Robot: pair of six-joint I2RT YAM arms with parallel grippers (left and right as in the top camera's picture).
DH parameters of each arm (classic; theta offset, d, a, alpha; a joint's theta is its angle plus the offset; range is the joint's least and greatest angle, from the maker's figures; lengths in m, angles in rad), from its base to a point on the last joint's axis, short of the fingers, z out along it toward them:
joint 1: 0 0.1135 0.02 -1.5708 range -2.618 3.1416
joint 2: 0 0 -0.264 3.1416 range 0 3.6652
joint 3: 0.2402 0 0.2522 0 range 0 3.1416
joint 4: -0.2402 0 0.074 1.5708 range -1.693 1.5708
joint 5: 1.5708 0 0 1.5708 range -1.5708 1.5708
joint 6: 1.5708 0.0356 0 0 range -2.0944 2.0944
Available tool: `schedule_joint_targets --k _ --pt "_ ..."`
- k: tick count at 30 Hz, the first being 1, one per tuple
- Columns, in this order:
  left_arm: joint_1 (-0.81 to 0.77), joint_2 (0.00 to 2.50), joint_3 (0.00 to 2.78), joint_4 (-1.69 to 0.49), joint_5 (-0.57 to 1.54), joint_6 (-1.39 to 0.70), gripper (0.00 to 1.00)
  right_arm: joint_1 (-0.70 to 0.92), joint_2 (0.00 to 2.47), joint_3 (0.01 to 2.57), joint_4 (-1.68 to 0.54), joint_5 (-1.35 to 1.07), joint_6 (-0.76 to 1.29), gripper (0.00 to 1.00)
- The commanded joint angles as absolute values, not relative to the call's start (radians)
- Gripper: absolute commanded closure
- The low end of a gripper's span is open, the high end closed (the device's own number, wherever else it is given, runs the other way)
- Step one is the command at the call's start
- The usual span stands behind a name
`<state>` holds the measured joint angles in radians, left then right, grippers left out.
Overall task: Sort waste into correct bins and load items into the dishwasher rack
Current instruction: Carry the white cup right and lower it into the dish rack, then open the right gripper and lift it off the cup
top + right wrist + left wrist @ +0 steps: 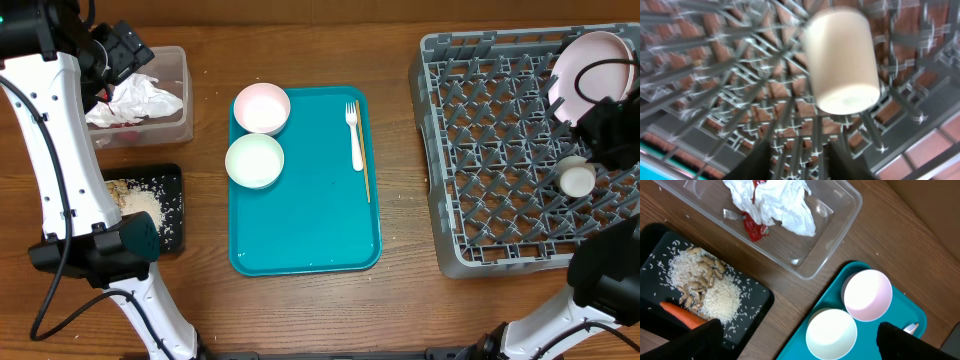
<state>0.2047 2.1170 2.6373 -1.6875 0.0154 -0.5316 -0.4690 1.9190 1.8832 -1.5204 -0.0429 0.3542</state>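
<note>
Loading stage. Cup [840,60]: among dishwasher rack [480,150] pegs, beyond right claw [800,162], parted, apparently empty (blurred). Left claw [796,337]: spread wide, empty. Bowls [262,108]: on teal tray [310,230]. Calls next for gripping a bowl rim.

Teal tray [300,235]: lower half bare, open from above. Its top-left corner in the overhead view is taken by pinkish bowl [262,107] and white bowl [254,160], close together. Fork [354,135] and stick [365,172] line the right rim. Rack [480,150]: left side pegs only; plate [585,70] and cup [576,178] crowd the right, beneath right arm [612,130]
</note>
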Motion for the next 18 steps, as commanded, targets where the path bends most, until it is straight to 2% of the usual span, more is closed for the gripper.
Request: schedule_joint_targets --k 1,7,18 --pt "0.202 2.122 2.633 -1.689 0.042 -0.449 0.0 -0.478 1.907 1.776 -1.481 0.051 0.432 0.73" --pt "0.202 2.122 2.633 -1.689 0.042 -0.441 0.0 -0.503 1.909 1.71 -1.414 0.052 0.439 0.74" --pt "0.202 2.122 2.633 -1.689 0.041 -0.441 0.0 -0.54 1.91 1.709 -1.251 0.067 0.44 0.72"
